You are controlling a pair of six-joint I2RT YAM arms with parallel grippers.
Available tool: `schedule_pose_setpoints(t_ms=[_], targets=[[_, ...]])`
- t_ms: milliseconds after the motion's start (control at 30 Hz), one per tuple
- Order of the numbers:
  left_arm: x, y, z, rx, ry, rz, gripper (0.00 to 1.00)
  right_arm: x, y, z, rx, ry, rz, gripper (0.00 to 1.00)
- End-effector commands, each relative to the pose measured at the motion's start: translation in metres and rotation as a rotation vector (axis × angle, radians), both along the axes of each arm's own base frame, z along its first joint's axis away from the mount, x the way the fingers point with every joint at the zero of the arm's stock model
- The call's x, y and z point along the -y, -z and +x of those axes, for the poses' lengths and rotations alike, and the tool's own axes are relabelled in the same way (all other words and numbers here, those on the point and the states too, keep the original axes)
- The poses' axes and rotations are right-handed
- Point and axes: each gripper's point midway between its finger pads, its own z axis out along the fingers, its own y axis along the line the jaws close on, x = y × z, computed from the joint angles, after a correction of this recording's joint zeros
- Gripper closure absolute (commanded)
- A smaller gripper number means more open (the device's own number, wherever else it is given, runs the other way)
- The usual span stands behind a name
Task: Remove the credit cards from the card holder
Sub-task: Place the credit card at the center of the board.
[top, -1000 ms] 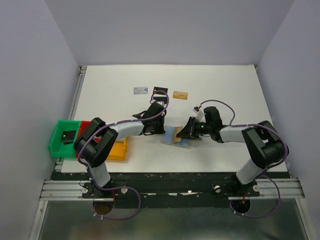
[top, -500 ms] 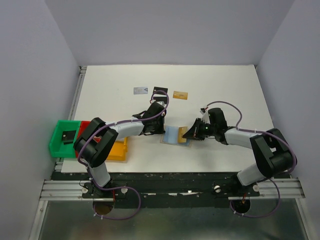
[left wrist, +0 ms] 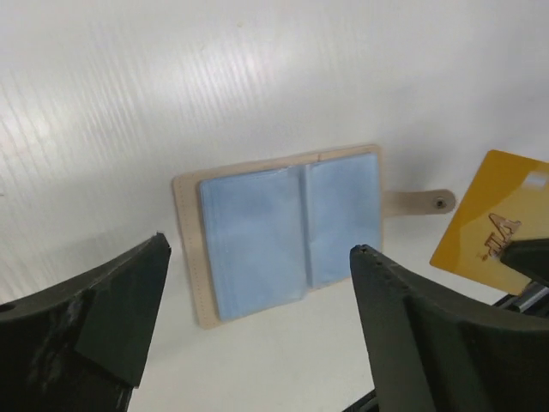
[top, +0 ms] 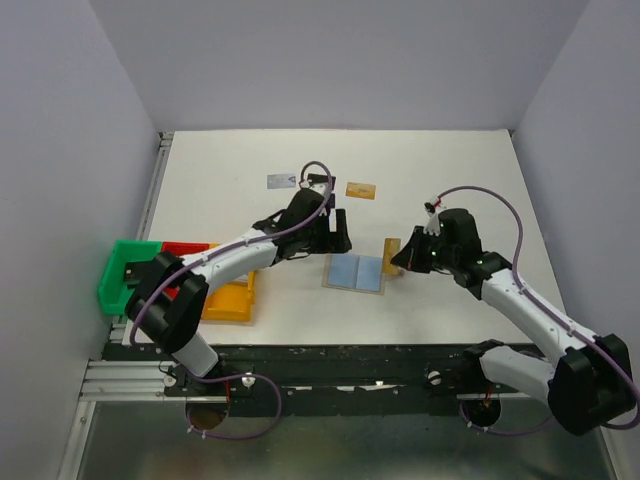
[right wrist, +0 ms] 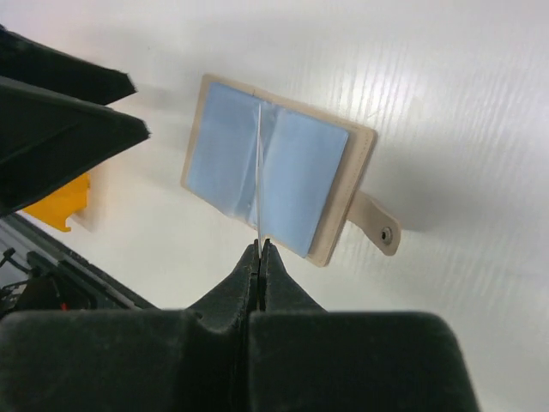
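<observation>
The card holder (top: 357, 272) lies open and flat on the white table, two light-blue panels up, its tan strap pointing right (left wrist: 287, 227). My right gripper (top: 403, 256) is shut on an orange-gold credit card (top: 392, 250), held on edge just right of the holder and clear of it. In the right wrist view the card (right wrist: 257, 172) shows as a thin line rising from the shut fingertips (right wrist: 259, 247). My left gripper (top: 335, 230) hovers open just behind the holder with nothing between its fingers (left wrist: 262, 247). A silvery-white card (top: 282, 181), a black card (top: 318, 181) and another orange-gold card (top: 361, 189) lie further back.
Green (top: 125, 275), red (top: 185, 248) and yellow (top: 228, 298) bins stand at the table's left near edge, by the left arm. Purple cables loop above both arms. Grey walls close in the table on three sides.
My right gripper has drawn the orange-gold card out of the holder and carried it up and to the right. My left gripper has opened and come off the holder.
</observation>
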Motion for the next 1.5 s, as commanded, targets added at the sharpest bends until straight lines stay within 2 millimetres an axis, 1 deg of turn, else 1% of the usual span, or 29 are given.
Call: schedule_pose_setpoints(t_ms=[0, 67, 100, 133, 167, 200, 233, 267, 300, 367, 433, 500, 600, 700, 767, 800, 833, 867, 1000, 1267, 1467], targets=[[0.012, -0.091, 0.006, 0.18, 0.029, -0.161, 0.01, 0.025, -0.016, -0.009, 0.083, -0.04, -0.171, 0.99], [0.01, -0.12, 0.005, 0.262, 0.049, -0.232, 0.01, 0.01, -0.039, -0.02, 0.154, -0.157, -0.099, 1.0], [0.009, -0.13, 0.002, 0.297, 0.075, -0.272, 0.01, 0.0, -0.051, -0.03, 0.173, -0.228, -0.053, 1.0], [0.01, -0.148, -0.004, 0.347, 0.12, -0.339, 0.01, -0.009, -0.064, -0.039, 0.201, -0.297, -0.02, 1.0], [0.009, -0.156, -0.009, 0.376, 0.164, -0.402, 0.01, -0.015, -0.073, -0.05, 0.202, -0.361, 0.006, 1.0], [0.009, -0.176, -0.016, 0.434, 0.222, -0.499, 0.01, -0.02, -0.083, -0.06, 0.204, -0.419, 0.021, 1.0], [0.009, -0.189, -0.025, 0.486, 0.289, -0.577, 0.01, -0.026, -0.088, -0.075, 0.181, -0.491, 0.044, 1.0], [0.01, -0.199, -0.039, 0.51, 0.372, -0.637, 0.01, -0.031, -0.094, -0.086, 0.173, -0.557, 0.059, 1.0], [0.013, -0.207, -0.053, 0.526, 0.466, -0.686, 0.01, -0.035, -0.098, -0.099, 0.146, -0.617, 0.073, 1.0], [0.016, -0.218, -0.077, 0.517, 0.634, -0.742, 0.02, -0.041, -0.108, -0.117, 0.132, -0.706, 0.068, 1.0], [0.016, -0.223, -0.1, 0.495, 0.782, -0.787, 0.05, -0.044, -0.113, -0.131, 0.125, -0.771, 0.044, 1.0], [0.014, -0.227, -0.116, 0.506, 0.869, -0.826, 0.07, -0.043, -0.115, -0.14, 0.138, -0.817, 0.005, 1.0], [0.01, -0.231, -0.134, 0.507, 0.953, -0.857, 0.08, -0.042, -0.119, -0.147, 0.15, -0.86, -0.021, 1.0], [0.012, -0.23, -0.145, 0.485, 1.013, -0.861, 0.11, -0.044, -0.124, -0.148, 0.163, -0.873, -0.025, 1.0], [0.018, -0.224, -0.152, 0.459, 1.054, -0.844, 0.15, -0.046, -0.126, -0.146, 0.163, -0.876, -0.025, 1.0], [0.021, -0.218, -0.157, 0.43, 1.07, -0.827, 0.16, -0.047, -0.127, -0.146, 0.164, -0.881, -0.022, 1.0], [0.024, -0.215, -0.159, 0.423, 1.078, -0.81, 0.17, -0.048, -0.128, -0.146, 0.164, -0.884, -0.018, 1.0], [0.028, -0.207, -0.16, 0.401, 1.081, -0.785, 0.17, -0.05, -0.129, -0.147, 0.165, -0.891, -0.011, 1.0], [0.034, -0.197, -0.161, 0.36, 1.089, -0.761, 0.23, -0.053, -0.134, -0.147, 0.17, -0.9, -0.005, 1.0], [0.039, -0.188, -0.157, 0.338, 1.068, -0.73, 0.26, -0.053, -0.143, -0.147, 0.212, -0.925, -0.009, 1.0], [0.041, -0.185, -0.16, 0.318, 1.087, -0.734, 0.37, -0.053, -0.143, -0.146, 0.215, -0.922, -0.015, 1.0]])
